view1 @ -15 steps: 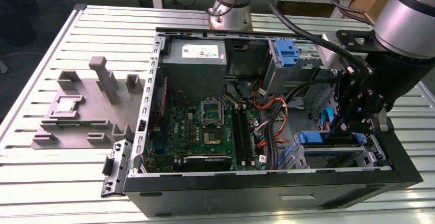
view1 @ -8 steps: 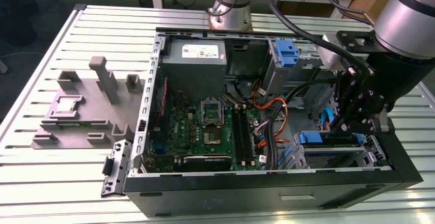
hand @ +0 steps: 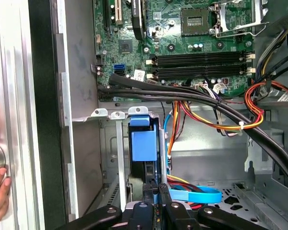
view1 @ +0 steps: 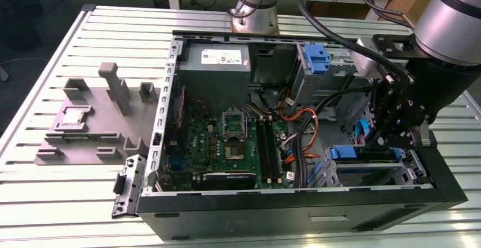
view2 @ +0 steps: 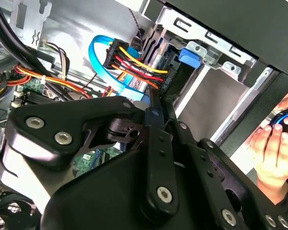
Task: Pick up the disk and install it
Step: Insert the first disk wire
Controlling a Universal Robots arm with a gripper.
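Disk seating in the drive bay of the open computer case (view1: 161,90).
The hand (hand: 153,194) is grasping the disk (hand: 144,143) by its edge, directly above it, inside the bay.

The arm (view1: 458,17) is smooth silver tube with a dark joint band, and black cables run along it. Its gripper (view1: 396,138) is matt black, built of flat linked bars pinned with round silver screws (view2: 62,138).

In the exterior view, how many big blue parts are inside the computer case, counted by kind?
Blue carriers: 2, one of them on the disk
Blue flat cable: 1
Total: 3
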